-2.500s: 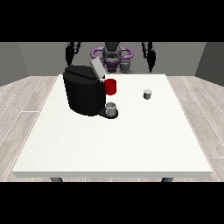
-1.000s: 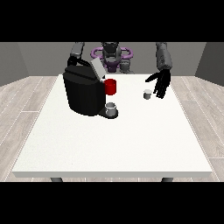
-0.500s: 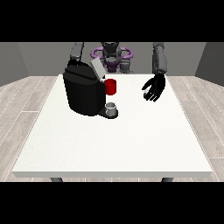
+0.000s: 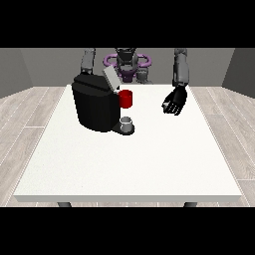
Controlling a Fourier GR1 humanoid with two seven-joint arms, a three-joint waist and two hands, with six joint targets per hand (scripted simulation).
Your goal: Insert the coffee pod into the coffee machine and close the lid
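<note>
White table (image 4: 124,164), grey floor around. Hand at the view's right (image 4: 175,102) hangs right of the machine (image 4: 97,104), fingers curled. Pod partly seen, likely under or within that hand; lid (image 4: 110,78) open, tilted up, well apart.

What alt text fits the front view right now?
The black hand at the view's right hovers over the white table, fingers curled, right of the black coffee machine whose lid stands open. The coffee pod is partly visible.

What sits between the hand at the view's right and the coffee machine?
Front view: only bare table between that hand and the coffee machine.
</note>
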